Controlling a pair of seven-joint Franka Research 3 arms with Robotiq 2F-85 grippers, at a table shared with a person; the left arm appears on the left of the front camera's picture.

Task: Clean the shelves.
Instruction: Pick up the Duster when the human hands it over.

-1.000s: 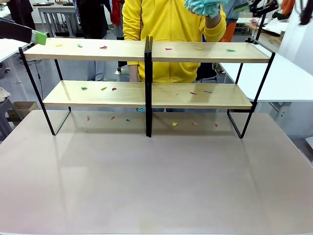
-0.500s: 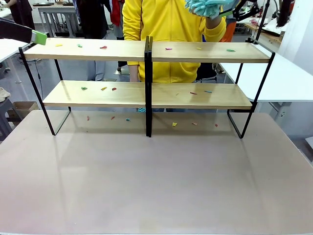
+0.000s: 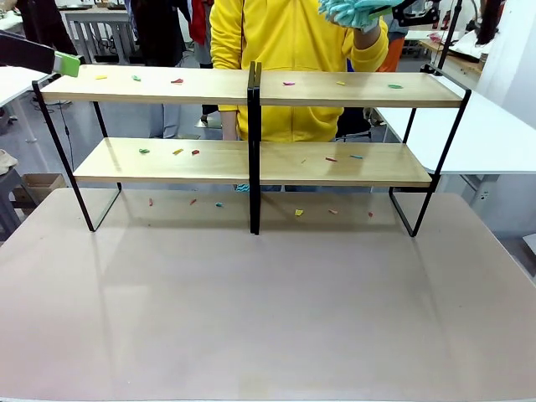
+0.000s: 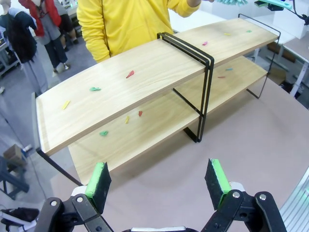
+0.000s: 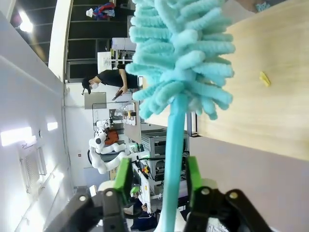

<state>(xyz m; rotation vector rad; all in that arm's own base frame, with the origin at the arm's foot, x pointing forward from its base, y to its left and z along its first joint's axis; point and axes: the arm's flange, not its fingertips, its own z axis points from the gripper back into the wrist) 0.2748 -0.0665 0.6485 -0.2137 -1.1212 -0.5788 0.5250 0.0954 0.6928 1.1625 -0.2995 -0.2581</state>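
On the grey-brown counter (image 3: pixel 268 318), shelves (image 3: pixel 167 86) strewn with coloured scraps (image 3: pixel 177 81); left gripper (image 4: pixel 157 166) agape off the shelves' left end, right gripper (image 5: pixel 158 164) astride the handle of a teal duster (image 5: pixel 181 58) above their right end, clamp unclear: best secured before sweeping.

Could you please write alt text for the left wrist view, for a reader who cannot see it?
The left gripper is open above the grey-brown tabletop, facing the shelves, a two-tier wooden rack whose boards are scattered with small coloured scraps. A person in a yellow top stands behind it.
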